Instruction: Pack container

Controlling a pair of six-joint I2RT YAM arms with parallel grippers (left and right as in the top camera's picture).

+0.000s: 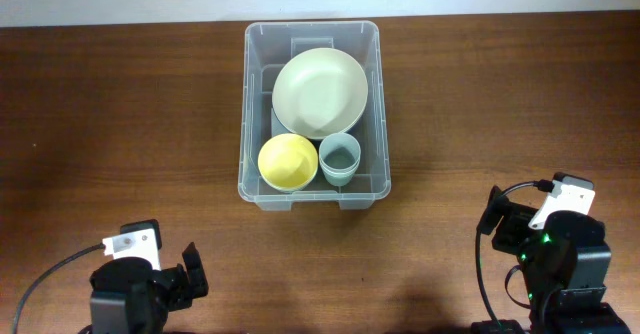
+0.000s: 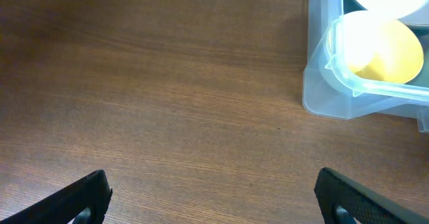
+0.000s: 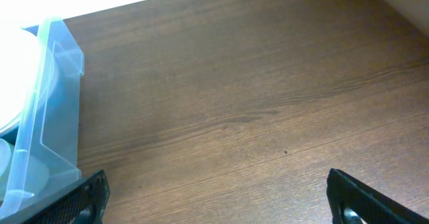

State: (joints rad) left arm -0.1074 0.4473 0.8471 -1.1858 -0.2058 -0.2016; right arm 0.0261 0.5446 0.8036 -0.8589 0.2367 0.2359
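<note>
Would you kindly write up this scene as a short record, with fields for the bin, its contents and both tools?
container: clear plastic bin, mid-table, no lid
contents: large pale bowl, yellow bowl, grey-blue cup
layout: large bowl at the far end; yellow bowl and cup side by side at the near end
left tool: open, holding nothing, near-left of the bin
right tool: open, holding nothing, near-right of the bin
table: dark brown wood

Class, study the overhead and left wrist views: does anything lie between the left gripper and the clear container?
Nothing visible does. Only wooden table lies between the open left gripper and the near wall of the container.
</note>
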